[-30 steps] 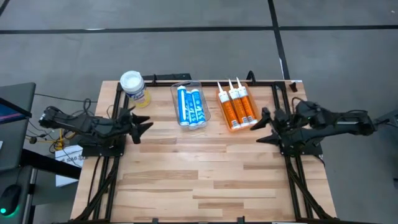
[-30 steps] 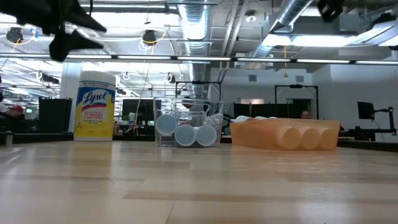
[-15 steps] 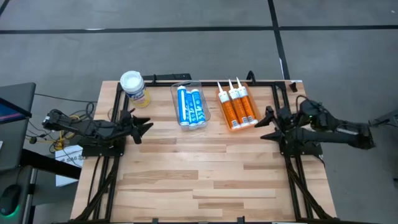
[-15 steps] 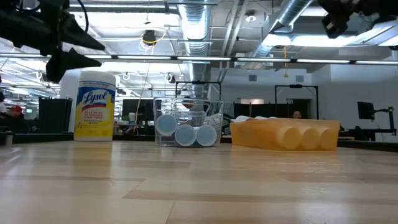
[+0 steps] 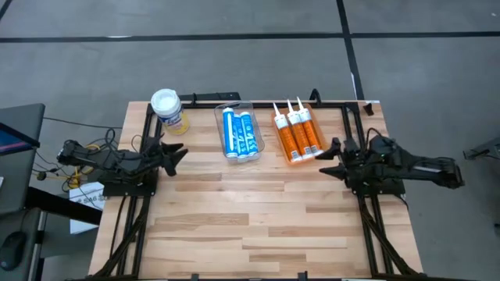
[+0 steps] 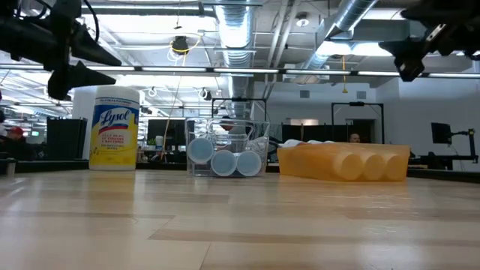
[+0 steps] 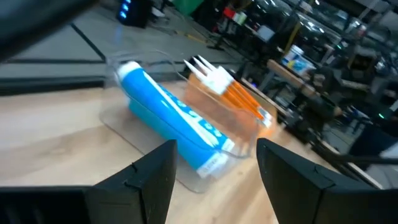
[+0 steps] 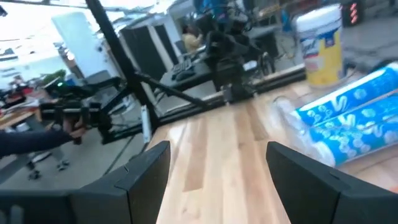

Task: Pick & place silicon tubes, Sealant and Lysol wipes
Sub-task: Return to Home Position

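Lysol wipes [image 5: 166, 104] upright, blue sealant [image 5: 240, 133] in bin [image 5: 218, 129]

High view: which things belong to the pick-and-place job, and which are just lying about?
Job: Lysol wipes; blue sealant tubes in the clear bin; orange silicone tubes.
Lying about: screen, cables, papers, all off to the left.

Your high camera looks straight down on the whole table [image 5: 258, 211]; your low one sits at tabletop height, looking level across it. Both wrist cameras, much closer, share the blue sealant tubes [image 7: 168, 121].
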You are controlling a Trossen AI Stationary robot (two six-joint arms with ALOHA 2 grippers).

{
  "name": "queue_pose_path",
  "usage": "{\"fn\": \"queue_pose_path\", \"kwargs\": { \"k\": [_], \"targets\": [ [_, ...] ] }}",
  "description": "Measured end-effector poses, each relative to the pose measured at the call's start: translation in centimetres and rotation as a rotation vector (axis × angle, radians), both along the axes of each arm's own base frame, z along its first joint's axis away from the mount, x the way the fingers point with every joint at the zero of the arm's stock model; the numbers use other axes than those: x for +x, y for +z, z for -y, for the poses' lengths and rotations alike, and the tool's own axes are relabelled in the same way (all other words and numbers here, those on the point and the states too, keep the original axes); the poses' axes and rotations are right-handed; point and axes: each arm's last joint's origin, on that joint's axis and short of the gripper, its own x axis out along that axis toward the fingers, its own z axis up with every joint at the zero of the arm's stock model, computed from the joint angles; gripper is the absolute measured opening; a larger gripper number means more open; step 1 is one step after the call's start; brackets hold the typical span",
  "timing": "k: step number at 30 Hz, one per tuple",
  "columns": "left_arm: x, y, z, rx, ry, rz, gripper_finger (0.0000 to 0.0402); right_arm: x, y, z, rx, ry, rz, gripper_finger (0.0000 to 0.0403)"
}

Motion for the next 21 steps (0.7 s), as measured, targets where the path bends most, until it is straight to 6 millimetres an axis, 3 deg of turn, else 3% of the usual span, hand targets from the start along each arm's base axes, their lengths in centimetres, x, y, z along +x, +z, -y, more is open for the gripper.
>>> {"fn": "queue_pose_path", "kwargs": {
  "k": [5, 8, 12, 21],
  "targets": [
    [0.1, -0.4, 0.0, 0.002, 0.038, -0.007, 0.0213, 0.5, -1.6, 0.2, -0.02, -0.024, 0.004, 0.026],
    [0.5, -1.8, 0.1, -0.02, 0.043, -0.014, 0.0213, 0.7, -2.3, 0.3, -0.021, -0.047, 0.0, 0.026],
    [0.8, -3.0, 0.2, -0.041, 0.037, 0.005, 0.0213, 0.7, -1.9, 0.5, -0.046, -0.064, 0.044, 0.026],
    [0.6, -1.9, 0.3, -0.018, -0.059, 0.094, 0.0213, -0.1, -0.9, 0.0, -0.095, 0.03, 0.169, 0.026]
  ]
}}
